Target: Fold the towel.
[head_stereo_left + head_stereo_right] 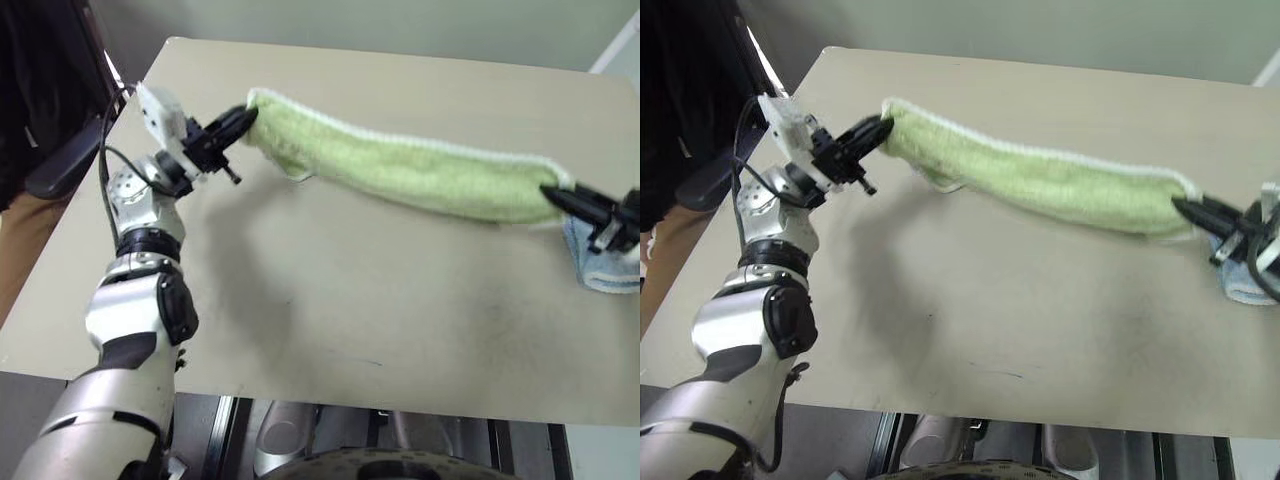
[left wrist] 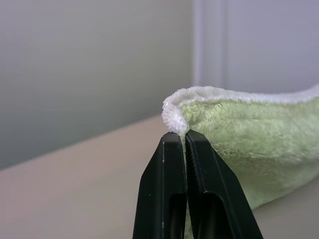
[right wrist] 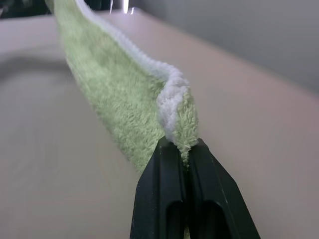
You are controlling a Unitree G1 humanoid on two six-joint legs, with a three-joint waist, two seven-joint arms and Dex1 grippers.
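Beige surface [image 1: 330, 300] carried the towel [image 1: 420, 175], slung between both grippers. Left gripper [image 1: 243, 120] and right gripper [image 1: 556, 196] had fingers pinched tight on opposite end hems. Soft, light terry, likely sagging; corners seemed the best holds.

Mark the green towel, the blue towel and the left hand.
green towel [image 1: 420, 175], left eye view, middle of the hanging span.
blue towel [image 1: 600, 272], left eye view, folded lower edge.
left hand [image 2: 185, 135], left wrist view, fingertips pinching the towel corner.
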